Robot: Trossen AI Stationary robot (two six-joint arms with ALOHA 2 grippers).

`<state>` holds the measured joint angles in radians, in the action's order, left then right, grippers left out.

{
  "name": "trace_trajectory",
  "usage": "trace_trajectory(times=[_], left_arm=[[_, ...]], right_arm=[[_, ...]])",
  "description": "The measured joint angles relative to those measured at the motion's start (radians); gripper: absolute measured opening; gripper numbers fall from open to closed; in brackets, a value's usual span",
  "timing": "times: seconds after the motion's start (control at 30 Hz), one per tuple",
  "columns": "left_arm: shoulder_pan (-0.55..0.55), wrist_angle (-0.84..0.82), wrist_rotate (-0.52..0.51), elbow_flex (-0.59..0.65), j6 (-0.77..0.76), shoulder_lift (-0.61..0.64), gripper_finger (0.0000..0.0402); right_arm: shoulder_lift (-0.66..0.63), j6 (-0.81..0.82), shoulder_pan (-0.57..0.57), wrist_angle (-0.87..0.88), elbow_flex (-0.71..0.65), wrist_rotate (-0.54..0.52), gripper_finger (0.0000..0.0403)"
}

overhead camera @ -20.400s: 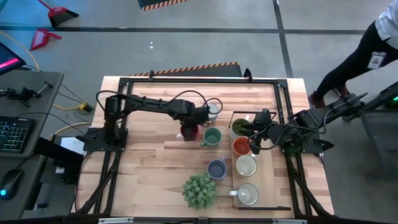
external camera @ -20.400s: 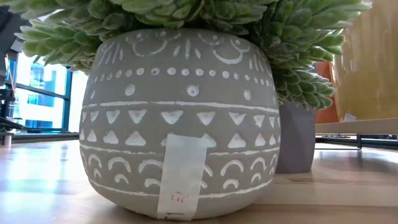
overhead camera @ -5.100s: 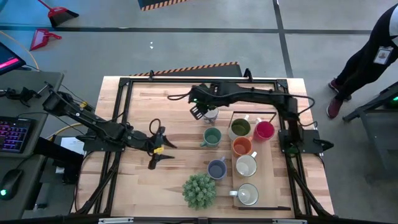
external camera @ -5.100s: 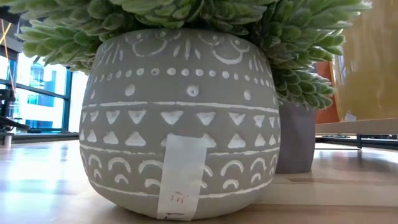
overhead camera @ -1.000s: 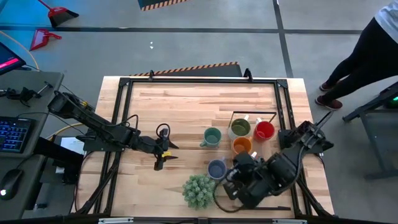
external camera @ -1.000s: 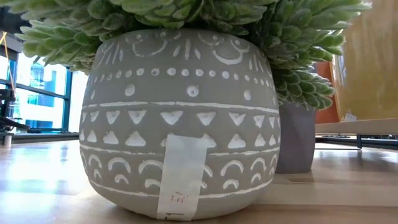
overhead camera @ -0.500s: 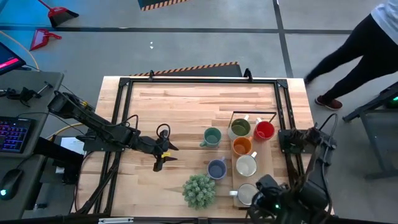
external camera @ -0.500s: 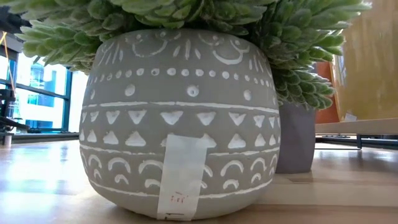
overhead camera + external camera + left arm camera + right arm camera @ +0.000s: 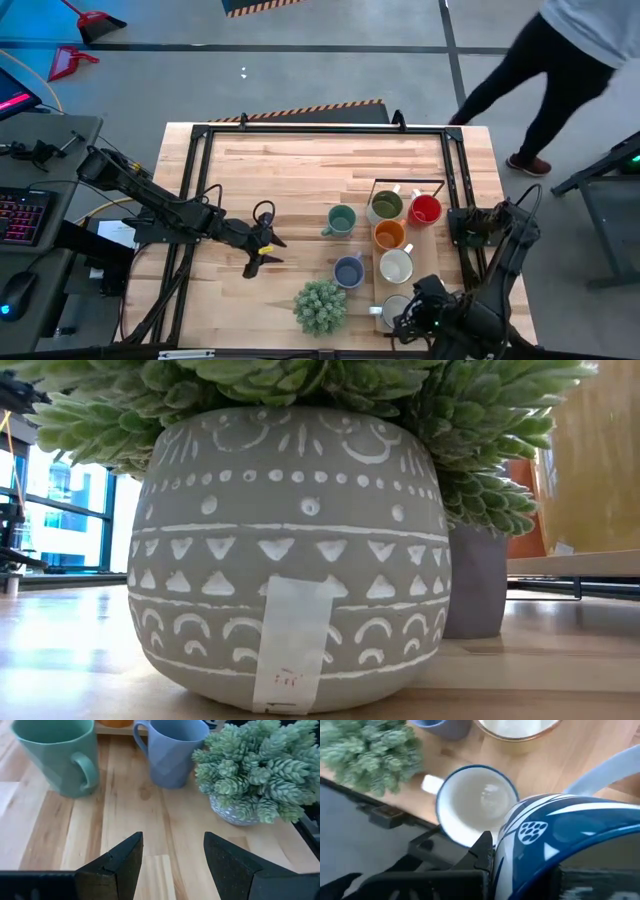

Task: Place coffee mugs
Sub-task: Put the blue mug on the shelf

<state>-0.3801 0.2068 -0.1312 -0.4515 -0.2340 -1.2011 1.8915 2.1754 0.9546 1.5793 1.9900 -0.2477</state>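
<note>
On the wooden tray [image 9: 441,250] stand an olive green mug [image 9: 386,206], a red one [image 9: 425,209], an orange one [image 9: 389,234] and two white mugs [image 9: 396,266] [image 9: 477,802]. A green mug [image 9: 341,219] and a blue-grey mug [image 9: 348,270] stand on the table left of the tray. My right gripper [image 9: 425,312] hovers over the tray's near end, shut on a white mug with a blue pattern [image 9: 555,835], just above the nearest white mug. My left gripper [image 9: 262,250] [image 9: 172,855] waits open at the table's left, pointing at the green and blue-grey mugs. My right gripper holds the blue-patterned mug from above, pointing steeply down. One dark finger [image 9: 482,852] lies against the mug's outer wall [image 9: 512,837]; the mug itself hides the other finger. The mug hangs lifted clear above the tray and the white mug below it.
A spiky green plant in a grey patterned pot [image 9: 320,305] [image 9: 290,550] stands near the front edge, left of the tray. A black frame [image 9: 300,130] runs round the table. A person [image 9: 560,50] walks past the far right corner. Bare wood lies across the far half.
My right arm has taken the patterned mug and swung toward the table's near right corner, sinking lower and rolling its wrist, uncovering the red mug's place at the tray's far end. The mug is now held clear. The person beyond the table has walked left.
</note>
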Motion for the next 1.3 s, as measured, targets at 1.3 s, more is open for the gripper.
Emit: trace_trajectory(times=[1.3], left_arm=[[0.0, -0.008, 0.051, 0.0, 0.007, 0.0, 0.0197]], right_arm=[[-0.181, 0.069, -0.021, -0.098, -0.406, 0.125, 0.001]])
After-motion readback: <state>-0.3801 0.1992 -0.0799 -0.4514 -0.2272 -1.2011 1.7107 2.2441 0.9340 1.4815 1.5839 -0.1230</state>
